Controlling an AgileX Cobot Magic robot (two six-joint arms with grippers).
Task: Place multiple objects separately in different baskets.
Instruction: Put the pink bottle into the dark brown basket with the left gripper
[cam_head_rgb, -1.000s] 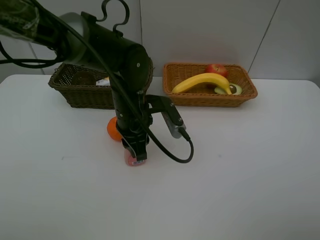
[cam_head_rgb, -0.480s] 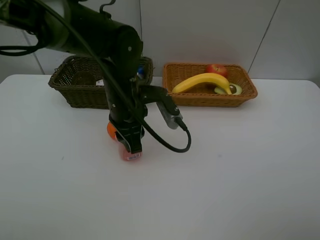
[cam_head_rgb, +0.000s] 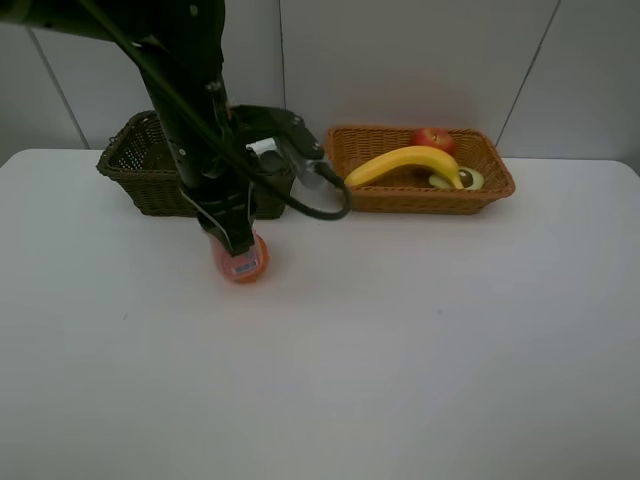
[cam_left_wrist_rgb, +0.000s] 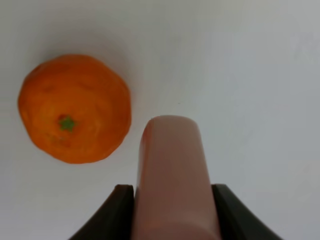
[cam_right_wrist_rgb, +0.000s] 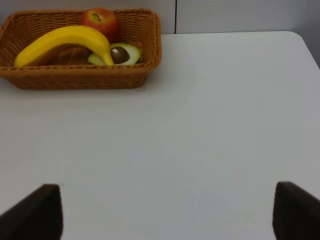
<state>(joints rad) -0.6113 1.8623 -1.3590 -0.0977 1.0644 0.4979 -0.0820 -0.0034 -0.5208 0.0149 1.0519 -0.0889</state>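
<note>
Altogether two baskets (cam_head_rgb: 150, 180), one orange (cam_left_wrist_rgb: 74, 109)

Your widest open stretch is the near and right side of the tabletop (cam_head_rgb: 450, 360) — nothing stands there. The left arm (cam_head_rgb: 200, 130) rises in front of the dark wicker basket (cam_head_rgb: 135, 175) and blocks its right end. The orange (cam_left_wrist_rgb: 75, 107) lies just beside the left end effector (cam_left_wrist_rgb: 172, 210), which is clamped on the pink bottle (cam_left_wrist_rgb: 172, 175). The tan basket (cam_right_wrist_rgb: 150, 45) is crowded — banana (cam_right_wrist_rgb: 65, 42), red apple (cam_right_wrist_rgb: 100, 20), avocado half (cam_right_wrist_rgb: 122, 54).
</note>
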